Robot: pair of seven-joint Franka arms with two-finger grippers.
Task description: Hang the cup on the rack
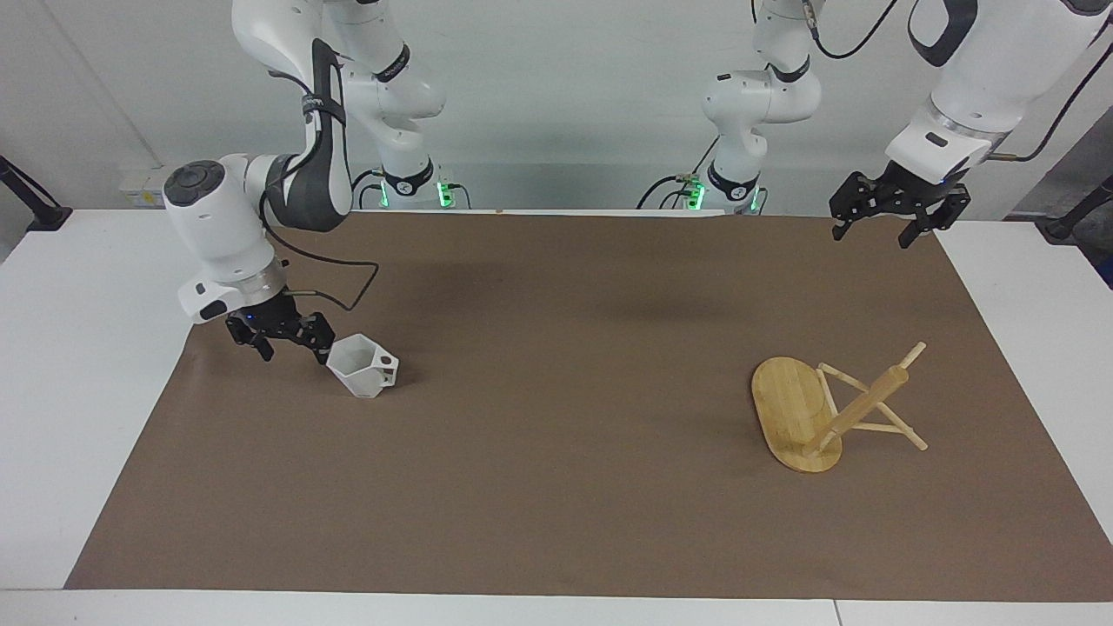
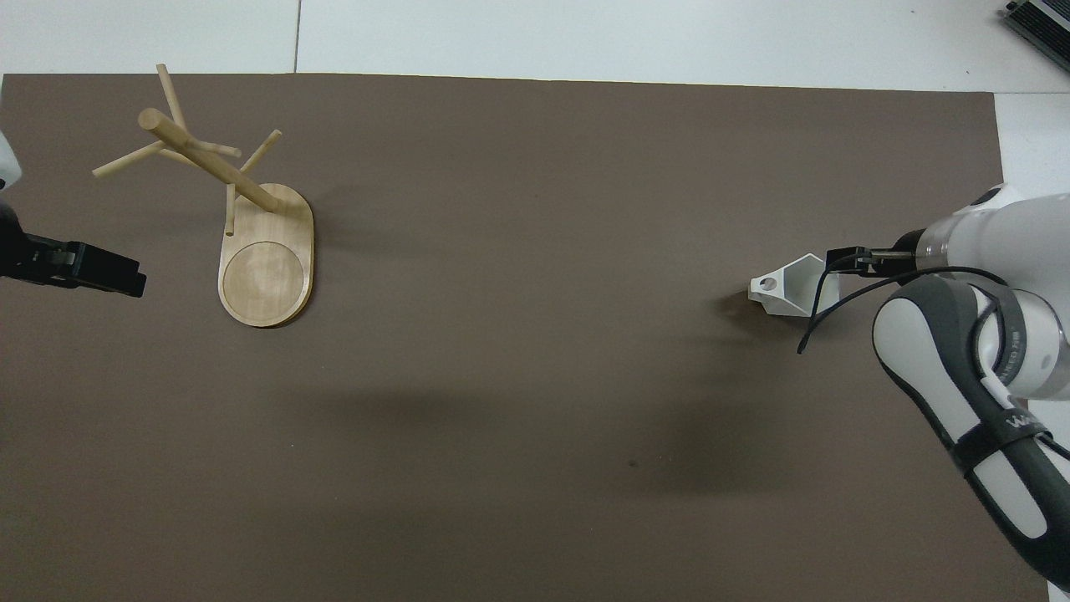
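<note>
The cup [image 1: 363,369] stands on the brown mat [image 1: 556,348] toward the right arm's end of the worktop [image 1: 87,348], mouth up and tipped a little, its handle with the round hole pointing toward the middle of the mat. The right gripper [image 1: 283,342] is low just beside the cup, on the side away from the handle; its fingers [image 1: 320,355] are spread open and hold nothing, one fingertip showing close by the rim, though contact cannot be told. A black cable [image 1: 335,291] loops from the wrist above the mat.

The rack [image 1: 830,409] stands well apart, toward the left arm's end, on its oval base with the post and pegs rising above it. The stretch of mat between cup and rack is bare.

The left gripper [image 1: 880,217] waits high over the left arm's end of the mat, beside the rack, fingers open and empty.
</note>
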